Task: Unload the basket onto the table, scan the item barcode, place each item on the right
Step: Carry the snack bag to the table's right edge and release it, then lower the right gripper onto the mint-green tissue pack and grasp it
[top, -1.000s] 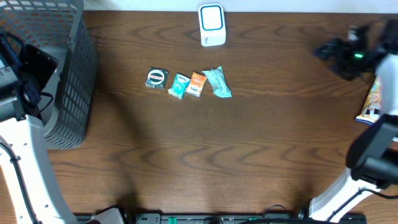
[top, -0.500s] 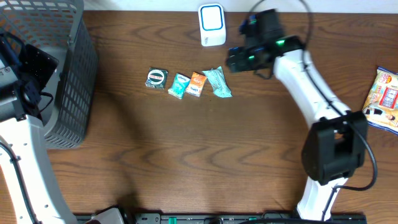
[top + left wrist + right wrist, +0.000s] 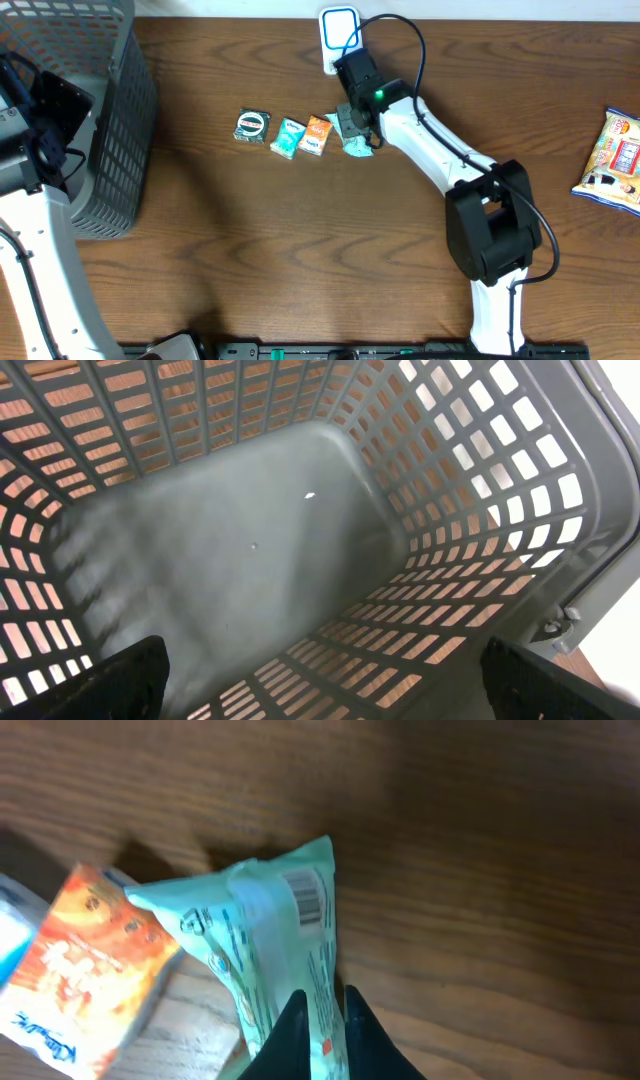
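Note:
A teal packet lies at the right end of a row of snacks on the wooden table. My right gripper has come down on it. In the right wrist view the black fingertips pinch a raised fold of the teal packet, whose barcode faces up just beyond them. The right gripper is shut on that fold. A white scanner stands at the table's far edge, just behind the right arm. My left gripper hangs open over the inside of the grey basket, holding nothing.
Left of the teal packet lie an orange packet, a light blue packet and a dark packet. The grey basket stands at the far left. A chips bag lies at the right edge.
My right arm swung from the far right across to the snack row, dropped onto the teal packet and closed its jaws on it. The left arm has not moved.

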